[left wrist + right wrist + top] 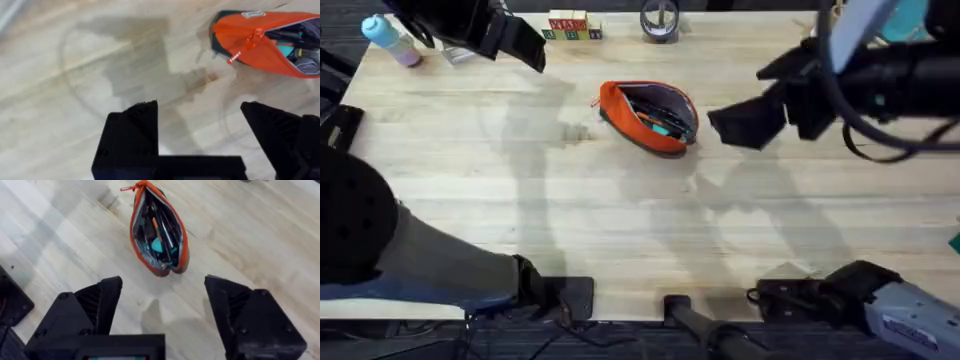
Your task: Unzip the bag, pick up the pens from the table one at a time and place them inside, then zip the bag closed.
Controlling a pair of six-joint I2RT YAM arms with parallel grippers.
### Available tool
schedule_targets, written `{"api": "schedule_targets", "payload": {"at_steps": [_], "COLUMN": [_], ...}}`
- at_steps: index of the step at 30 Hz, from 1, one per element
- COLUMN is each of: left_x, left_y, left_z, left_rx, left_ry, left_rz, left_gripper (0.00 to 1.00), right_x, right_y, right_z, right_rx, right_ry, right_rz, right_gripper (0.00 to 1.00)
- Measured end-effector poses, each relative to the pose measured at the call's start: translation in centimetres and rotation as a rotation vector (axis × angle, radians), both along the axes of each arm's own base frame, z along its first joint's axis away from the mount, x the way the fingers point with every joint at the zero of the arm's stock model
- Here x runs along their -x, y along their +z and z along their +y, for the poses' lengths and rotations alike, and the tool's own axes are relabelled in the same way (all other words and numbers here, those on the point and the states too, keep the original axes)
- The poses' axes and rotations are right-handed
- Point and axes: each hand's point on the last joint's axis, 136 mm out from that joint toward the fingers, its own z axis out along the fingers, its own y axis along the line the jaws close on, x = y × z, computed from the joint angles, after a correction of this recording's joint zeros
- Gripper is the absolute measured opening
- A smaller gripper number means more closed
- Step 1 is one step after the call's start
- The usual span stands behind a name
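**Both grippers clear of the bag; bag lying unzipped on the table**

Left gripper (200,135): fingers spread wide, nothing between them; raised above bare table (570,210); the bag (260,42) sits ahead of it and off to one side, well apart, no contact; the bag's closed end with the small orange pull tab (235,56) is the end nearest this gripper.

Right gripper (162,310): fingers likewise spread, empty; bag (159,230) lies straight ahead of the gap between the fingers, near but not touching; its rounded end points toward this gripper, the pull-tab end points away.

Bag, overhead (648,116): between the two grippers, left gripper (525,45) well off on one side, right gripper (745,125) just beside it on the other; zipper open along most of its length, mouth gaping upward; grey lining visible.

Contents, right wrist view: thin dark sticks and an orange stick (156,224) lying lengthwise inside, plus a teal piece (157,245); cannot tell exactly which of these are the pens, items overlap.

Beyond both grippers at the table's far edge: lettered blocks (572,26), a round cup, a bottle with a blue cap (390,40).
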Motion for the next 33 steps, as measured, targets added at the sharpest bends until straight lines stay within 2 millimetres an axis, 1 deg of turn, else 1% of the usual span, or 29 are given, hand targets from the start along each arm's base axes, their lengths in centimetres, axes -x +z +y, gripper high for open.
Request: {"api": "schedule_targets", "payload": {"at_steps": [6,13,17,22,26,33], "left_x": [-1.0,-1.0,-1.2,-1.3,-1.4,-1.4], "left_y": [0.5,0.5,0.6,0.6,0.7,0.6], "left_z": [0.2,0.3,0.4,0.4,0.4,0.4], "left_rx": [0.007,0.000,-0.003,-0.006,-0.008,-0.008], "left_ry": [-0.040,-0.051,-0.052,-0.055,-0.058,-0.058], "left_rz": [-0.066,-0.072,-0.079,-0.088,-0.091,-0.091], "left_gripper": [0.994,0.993,0.993,0.994,0.994,0.994], "right_x": [-2.2,-4.5,-5.4,-5.8,-6.0,-5.2], "right_y": [-0.5,-0.5,-0.4,-0.5,-0.5,-0.3], "right_z": [1.9,4.1,5.0,6.2,7.8,10.0], "right_rx": [0.061,0.107,0.124,0.142,0.142,0.133], "right_ry": [0.075,0.150,0.181,0.228,0.267,0.328], "right_rz": [0.014,0.004,-0.008,-0.018,-0.043,-0.072], "right_gripper": [0.997,0.997,0.995,0.995,0.995,0.995]}}
